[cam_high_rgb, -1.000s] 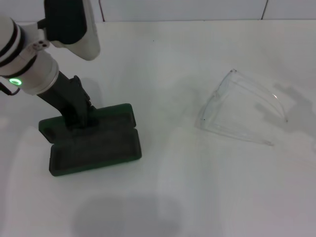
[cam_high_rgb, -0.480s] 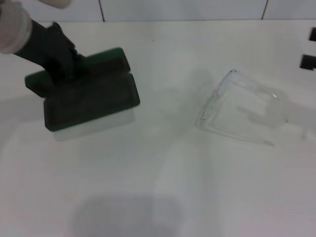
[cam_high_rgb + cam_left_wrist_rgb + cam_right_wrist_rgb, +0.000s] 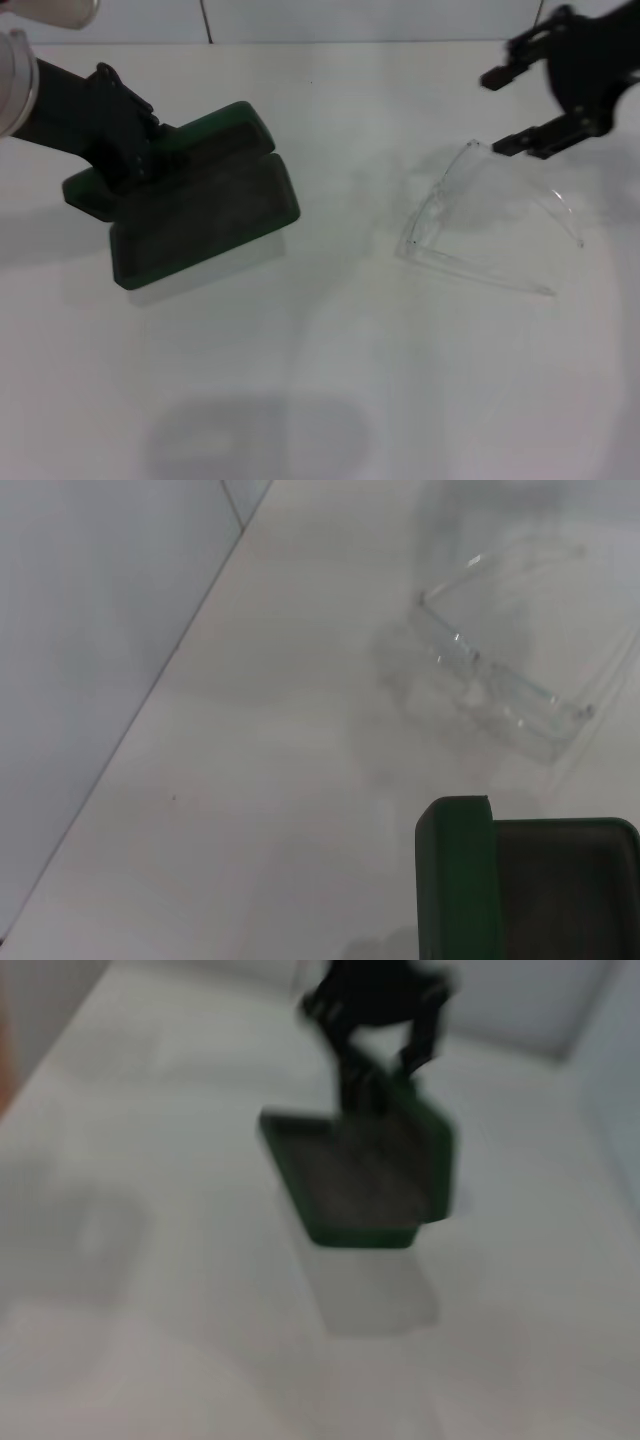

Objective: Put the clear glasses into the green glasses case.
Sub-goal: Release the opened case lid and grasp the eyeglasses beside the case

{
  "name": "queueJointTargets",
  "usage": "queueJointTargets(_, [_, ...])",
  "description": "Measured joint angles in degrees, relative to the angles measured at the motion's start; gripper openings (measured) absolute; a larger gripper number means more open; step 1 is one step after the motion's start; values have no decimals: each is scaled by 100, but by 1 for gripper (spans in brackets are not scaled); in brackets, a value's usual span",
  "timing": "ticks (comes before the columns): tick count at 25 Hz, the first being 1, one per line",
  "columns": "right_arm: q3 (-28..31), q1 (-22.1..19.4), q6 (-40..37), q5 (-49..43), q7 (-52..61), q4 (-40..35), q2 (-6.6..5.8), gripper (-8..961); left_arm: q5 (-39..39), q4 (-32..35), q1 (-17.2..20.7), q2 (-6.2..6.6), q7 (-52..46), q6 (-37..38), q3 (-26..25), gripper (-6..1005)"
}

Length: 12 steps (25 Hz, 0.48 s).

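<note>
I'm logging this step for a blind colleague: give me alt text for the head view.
The left claw holds the open green glasses case lifted off the white table. To its right, the clear glasses lie on the table, with the open right claw hovering by their far edge.

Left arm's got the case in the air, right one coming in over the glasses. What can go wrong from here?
1. The dark green hinged glasses case hangs open off the white table in the left tool; the grip sits at one edge, so it may tilt or slip.
2. The transparent plastic glasses are faint against the white; the open right tool, above their far edge, could close on one thin arm or miss.
</note>
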Motion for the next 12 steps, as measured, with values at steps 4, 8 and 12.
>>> queueJointTargets(4, [-853,547,377,-712,-389,39,184,614,-364,-41,143,-7,-1,-148,-4,192])
queueJointTargets(8, [-1288,879,599,-1448,-831,138,427,601,-617,-65,276,-7,-22,-185,-11,192])
queueJointTargets(12, [-1845,1228,1009,-2201,-1196,723,666,588,-790,-55,416,-11,-36,-211,5,192])
